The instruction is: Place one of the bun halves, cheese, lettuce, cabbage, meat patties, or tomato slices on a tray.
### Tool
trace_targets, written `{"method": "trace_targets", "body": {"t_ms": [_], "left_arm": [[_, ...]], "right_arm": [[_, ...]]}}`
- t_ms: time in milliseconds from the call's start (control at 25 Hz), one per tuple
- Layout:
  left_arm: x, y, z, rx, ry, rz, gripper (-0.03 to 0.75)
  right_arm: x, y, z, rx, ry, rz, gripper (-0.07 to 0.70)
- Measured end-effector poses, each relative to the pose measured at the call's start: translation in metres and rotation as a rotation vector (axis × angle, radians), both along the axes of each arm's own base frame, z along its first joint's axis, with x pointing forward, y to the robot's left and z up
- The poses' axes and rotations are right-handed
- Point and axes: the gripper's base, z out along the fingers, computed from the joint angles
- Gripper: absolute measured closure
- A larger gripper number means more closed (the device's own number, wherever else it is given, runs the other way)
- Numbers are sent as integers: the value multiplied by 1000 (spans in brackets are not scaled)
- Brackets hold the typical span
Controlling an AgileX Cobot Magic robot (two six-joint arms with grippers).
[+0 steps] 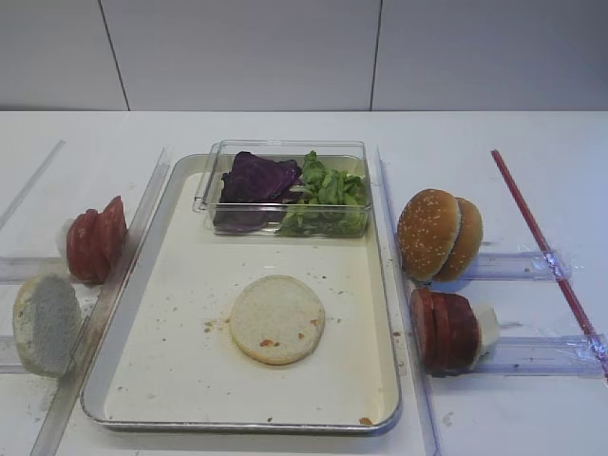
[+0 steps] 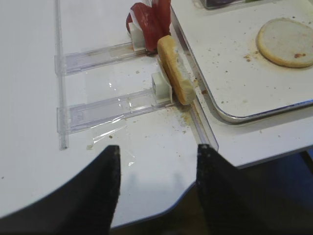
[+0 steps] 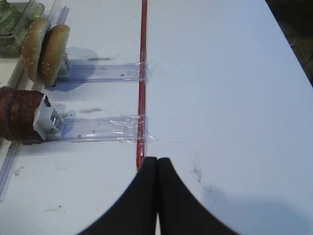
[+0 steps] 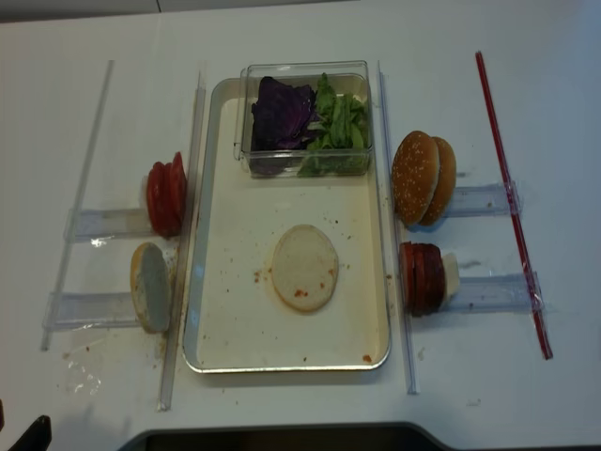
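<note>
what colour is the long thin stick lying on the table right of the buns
Red. The stick shows best in the right wrist view.

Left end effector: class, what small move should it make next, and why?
Probably reach forward toward the tomato slices: the left end effector is open and empty, and a bun half already lies flat on the tray.
</note>
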Motion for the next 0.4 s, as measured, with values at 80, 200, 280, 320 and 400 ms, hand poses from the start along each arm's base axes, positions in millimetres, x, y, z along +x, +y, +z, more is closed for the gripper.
{"method": "trace_targets", "body": {"t_ms": [80, 200, 280, 320, 400], "left_arm": [[0, 0, 0, 0, 0, 0, 376], [0, 0, 0, -1, 0, 1, 376], [0, 0, 0, -2, 0, 1, 376], [0, 0, 0, -2, 0, 1, 376], [0, 0, 0, -2, -2, 1, 376]], "right_arm": [[0, 0, 0, 0, 0, 0, 463], [0, 0, 0, 0, 0, 0, 463], [0, 0, 0, 0, 0, 0, 463], [0, 0, 0, 0, 0, 0, 463], [0, 0, 0, 0, 0, 0, 463]]}}
